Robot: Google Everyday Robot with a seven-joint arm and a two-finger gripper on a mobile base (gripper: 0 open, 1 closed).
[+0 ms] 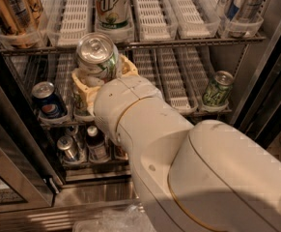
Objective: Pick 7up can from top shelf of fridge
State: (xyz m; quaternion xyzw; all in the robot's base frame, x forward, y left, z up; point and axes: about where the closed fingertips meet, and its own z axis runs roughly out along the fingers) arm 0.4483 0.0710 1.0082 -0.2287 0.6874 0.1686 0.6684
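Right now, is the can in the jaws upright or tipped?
Upright: the 7up can, lid on top, is clasped by the gripper jaws at the top shelf.

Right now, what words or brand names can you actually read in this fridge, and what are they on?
"UP": on the white can standing on the top shelf.
Too blurred or turned away to read: the gripped can, which the gripper holds just below that shelf; the blue can; the gold cans; the green can.
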